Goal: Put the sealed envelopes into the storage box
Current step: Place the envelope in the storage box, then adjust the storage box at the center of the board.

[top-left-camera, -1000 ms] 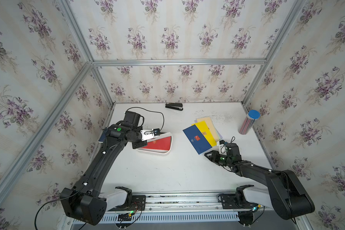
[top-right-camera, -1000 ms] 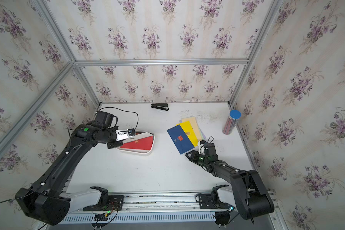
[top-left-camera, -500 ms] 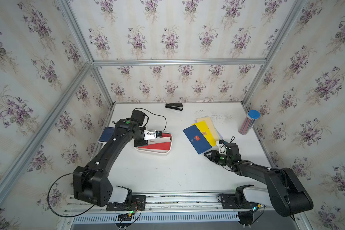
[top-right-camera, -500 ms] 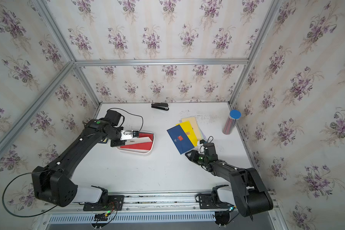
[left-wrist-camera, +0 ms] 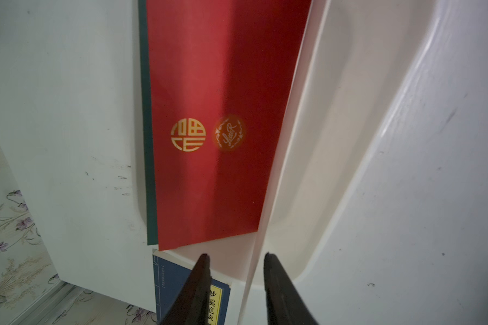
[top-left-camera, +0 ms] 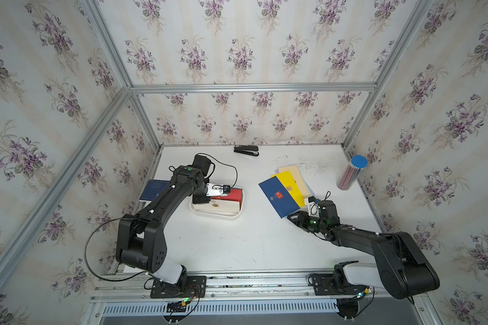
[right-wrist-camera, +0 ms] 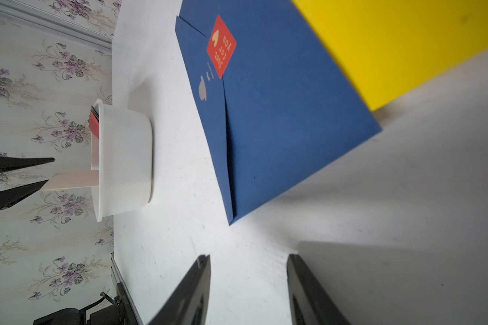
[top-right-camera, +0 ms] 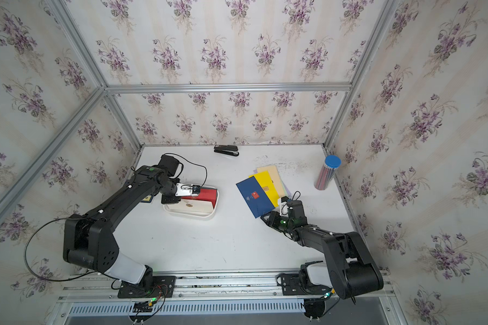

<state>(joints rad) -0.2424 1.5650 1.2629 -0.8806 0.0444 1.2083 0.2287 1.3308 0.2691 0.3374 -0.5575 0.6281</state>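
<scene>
Green envelope point(left-wrist-camera: 146, 112) barely visible beneath red envelope point(left-wrist-camera: 214, 84)

Free: the table point(top-left-camera: 223, 247), clock read from its centre in a top view, lies bare from the centre to 6 o'clock, a wide lane between the two arms. The 12 o'clock strip is open save a stapler point(top-left-camera: 246, 150).

Obstacles:
- 9 o'clock: the raised-rim storage box point(top-left-camera: 217, 215), with a cream envelope point(top-left-camera: 226, 208) jutting above its outer end between the parted jaws of the left claw point(top-left-camera: 200, 200).
- Just beyond, by the wall: a book point(top-left-camera: 152, 190).
- 2 o'clock: fanned envelopes point(top-left-camera: 278, 197), their near corner just before the open right claw point(top-left-camera: 291, 218).
- Farther out on that bearing: an upright pencil tube point(top-left-camera: 351, 173).
</scene>
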